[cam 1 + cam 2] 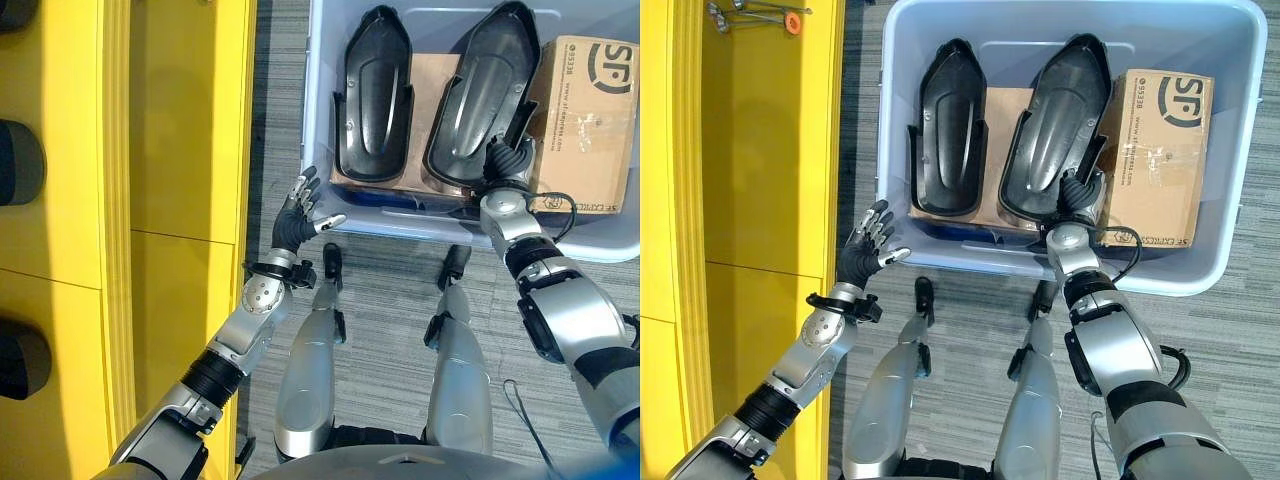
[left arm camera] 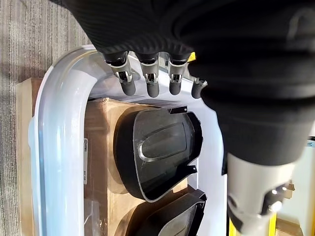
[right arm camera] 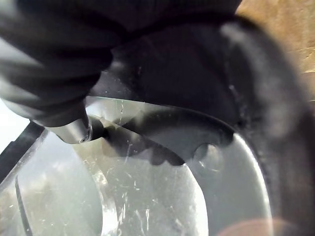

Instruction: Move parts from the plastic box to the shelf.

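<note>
Apparently right hand (image 1: 1076,196) pinches right black part (image 1: 1055,120)'s near edge; left hand (image 1: 866,252) spread beside plastic box (image 1: 1230,262).

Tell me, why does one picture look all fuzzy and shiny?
In the right wrist view the camera sits very close to the black part, so the right hand and part edges blur, and light glares off the glossy surface. The left eye view stays sharp: both black parts in the plastic box show thin highlights.

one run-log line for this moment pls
right hand: on near end of right black moulded plastic part, grip unclear | left hand: open, outside pale blue plastic box | yellow shelf: no part
</note>
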Available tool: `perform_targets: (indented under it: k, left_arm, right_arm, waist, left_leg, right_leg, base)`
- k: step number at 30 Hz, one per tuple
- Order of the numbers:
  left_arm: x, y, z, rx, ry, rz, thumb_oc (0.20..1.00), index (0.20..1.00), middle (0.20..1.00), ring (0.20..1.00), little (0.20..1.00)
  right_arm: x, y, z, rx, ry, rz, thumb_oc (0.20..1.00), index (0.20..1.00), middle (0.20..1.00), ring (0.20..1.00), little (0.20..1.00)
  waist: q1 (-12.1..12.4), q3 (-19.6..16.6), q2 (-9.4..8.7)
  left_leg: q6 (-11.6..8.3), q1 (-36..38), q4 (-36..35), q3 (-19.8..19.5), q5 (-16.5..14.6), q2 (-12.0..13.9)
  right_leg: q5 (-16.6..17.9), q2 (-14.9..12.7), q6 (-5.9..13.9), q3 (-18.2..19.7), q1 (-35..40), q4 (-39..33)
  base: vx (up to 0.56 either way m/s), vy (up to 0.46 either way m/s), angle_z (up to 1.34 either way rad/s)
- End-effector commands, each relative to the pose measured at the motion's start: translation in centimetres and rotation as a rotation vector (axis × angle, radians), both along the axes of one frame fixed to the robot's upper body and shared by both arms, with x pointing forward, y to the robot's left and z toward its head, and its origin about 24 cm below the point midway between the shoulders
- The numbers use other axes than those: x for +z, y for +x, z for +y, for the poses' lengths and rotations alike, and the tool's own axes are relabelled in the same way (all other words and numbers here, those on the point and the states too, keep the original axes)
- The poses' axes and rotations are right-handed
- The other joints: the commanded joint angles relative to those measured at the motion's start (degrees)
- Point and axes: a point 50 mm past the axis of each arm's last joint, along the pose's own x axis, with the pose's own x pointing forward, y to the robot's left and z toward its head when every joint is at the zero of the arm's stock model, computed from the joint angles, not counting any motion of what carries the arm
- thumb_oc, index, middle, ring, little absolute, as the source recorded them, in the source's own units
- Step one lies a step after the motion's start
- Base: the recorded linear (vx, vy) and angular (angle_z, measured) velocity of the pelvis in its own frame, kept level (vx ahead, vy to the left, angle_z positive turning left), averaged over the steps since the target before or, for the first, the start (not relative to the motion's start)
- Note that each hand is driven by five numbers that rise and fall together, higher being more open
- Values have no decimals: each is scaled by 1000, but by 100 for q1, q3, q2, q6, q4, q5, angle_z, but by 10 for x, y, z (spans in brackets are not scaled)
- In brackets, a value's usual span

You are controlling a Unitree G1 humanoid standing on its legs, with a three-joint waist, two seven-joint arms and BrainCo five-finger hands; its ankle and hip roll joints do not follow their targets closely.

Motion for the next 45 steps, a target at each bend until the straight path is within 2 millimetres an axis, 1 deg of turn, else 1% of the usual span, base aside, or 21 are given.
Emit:
perform_targets:
  k: [1,6,9,11,12,17,21,23,25,33,36,38,41,45]
  left_arm:
    - [11,-7,-1,-14,-51,-63,1000,1000,1000,1000,1000]
    - [11,-7,1,-2,-53,-62,1000,1000,1000,1000,1000]
    - [11,-7,4,11,-49,-65,1000,1000,1000,1000,1000]
    - [10,-7,5,22,-48,-60,1000,1000,1000,1000,1000]
    - [10,-8,6,29,-49,-59,1000,1000,1000,1000,1000]
    - [10,-8,8,39,-48,-61,1000,1000,1000,1000,1000]
    - [9,-9,12,53,-42,-59,1000,1000,1000,1000,1000]
    - [8,-10,14,56,-37,-60,1000,1000,1000,1000,1000]
    - [8,-11,15,59,-35,-59,1000,1000,1000,1000,1000]
    - [3,-15,22,66,-16,-39,1000,1000,1000,1000,1000]
    - [0,-16,25,75,-10,-28,1000,1000,1000,1000,1000]
    - [-3,-18,28,82,-5,-15,1000,1000,1000,1000,1000]
    - [-7,-20,31,90,3,3,1000,1000,1000,1000,1000]
    - [-7,-20,31,90,3,4,1000,1000,1000,1000,1000]
  right_arm:
    - [0,-11,-37,-115,-95,-2,200,200,200,200,200]
    - [15,-11,-38,-128,-95,-79,200,200,200,200,200]
    - [23,-12,-35,-122,-108,-135,200,200,200,200,200]
    - [27,-13,-31,-116,-117,-172,200,200,200,200,200]
    - [30,-15,-26,-103,-112,-214,200,200,200,200,200]
    - [34,-20,-17,-74,-118,-280,200,200,200,200,200]
    - [39,-28,-6,-37,-121,-358,200,200,200,200,200]
    - [44,-32,0,-20,-126,-406,200,200,200,200,200]
    - [46,-33,1,-13,-125,-423,200,200,200,200,200]
    - [63,-49,16,67,-126,-561,200,200,200,200,200]
    - [65,-56,23,118,-75,-607,200,200,200,200,200]
    - [65,-62,30,169,-43,-636,200,200,200,200,200]
    - [62,-68,40,259,45,-658,200,200,200,200,200]
    - [61,-68,40,259,45,-657,200,200,200,200,200]
  waist:
    - [-87,-83,118]
    - [-134,-81,83]
    - [-175,-86,51]
    - [-210,-85,27]
    - [-247,-98,5]
    - [-299,-130,-24]
    - [-350,-190,-63]
    - [-368,-234,-110]
    - [-378,-249,-128]
    - [-414,-359,-216]
    - [-441,-422,-268]
    - [-455,-439,-293]
    - [-483,-507,-341]
    - [-482,-510,-343]
  left_leg:
    - [24,-146,266,-172,-122,160]
    - [22,-118,269,-171,-128,166]
    - [15,-101,280,-162,-131,180]
    - [16,-75,279,-154,-138,187]
    - [19,-64,287,-151,-142,193]
    - [27,-46,277,-157,-135,191]
    - [29,15,307,-156,-185,202]
    - [36,49,306,-156,-200,212]
    - [45,36,298,-155,-174,209]
    - [46,178,346,-169,-255,231]
    - [53,214,342,-167,-230,234]
    - [46,302,360,-160,-270,254]
    - [46,361,363,-147,-253,268]
    - [46,362,361,-145,-252,267]
  right_leg:
    - [-684,-103,286,202,162,702]
    - [-687,-87,284,214,179,713]
    - [-688,-80,280,226,173,724]
    - [-689,-79,275,230,195,733]
    - [-692,-75,270,239,205,738]
    - [-669,-76,264,246,215,723]
    - [-695,-70,261,249,273,741]
    - [-692,-61,265,254,317,727]
    - [-665,-61,261,260,302,713]
    - [-710,-38,260,263,450,726]
    - [-694,-34,251,264,496,709]
    - [-737,-15,249,262,574,736]
    - [-729,-7,237,284,618,740]
    - [-729,-8,237,286,617,740]
  base:
    - [0,0,0]
    - [0,0,0]
    - [0,0,0]
    - [0,0,0]
    - [0,0,0]
    - [0,0,0]
    - [0,0,0]
    - [-8,-3,-2]
    - [-15,-4,-4]
    - [0,0,0]
    - [0,0,0]
    - [0,0,0]
    - [0,0,0]
    - [0,0,-1]
